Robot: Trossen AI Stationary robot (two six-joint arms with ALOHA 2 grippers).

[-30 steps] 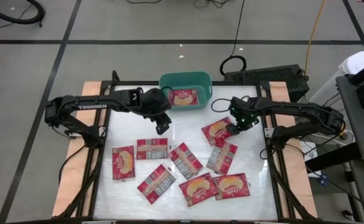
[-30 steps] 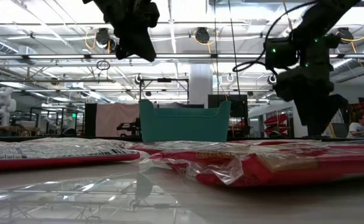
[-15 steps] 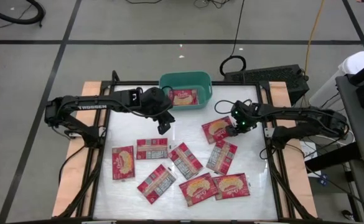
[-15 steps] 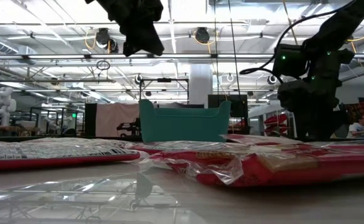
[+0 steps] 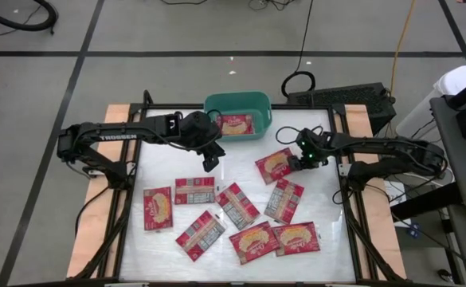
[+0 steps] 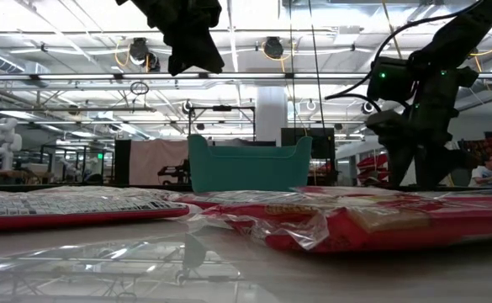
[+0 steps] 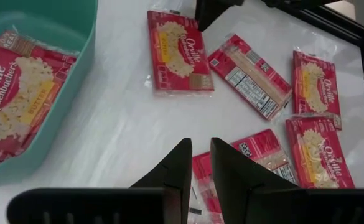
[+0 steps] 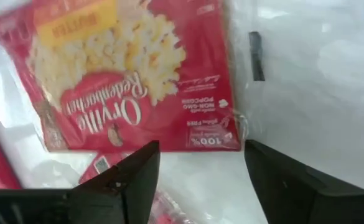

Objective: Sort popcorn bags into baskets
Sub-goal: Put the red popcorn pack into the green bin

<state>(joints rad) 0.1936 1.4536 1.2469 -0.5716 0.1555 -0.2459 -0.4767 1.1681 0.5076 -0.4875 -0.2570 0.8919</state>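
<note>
High view: right hand sits low over the surface, fingers spread wide at the edge of a red popcorn bag, holding nothing. Left hand hangs raised beside the teal basket, fingers narrow and empty. At least two bags lie in the basket; eight more lie scattered across the surface.

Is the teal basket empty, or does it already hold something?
Not empty. The teal basket holds at least two red popcorn bags, lying flat, the top one with its picture face up; the left wrist view shows them inside the wall too.
</note>
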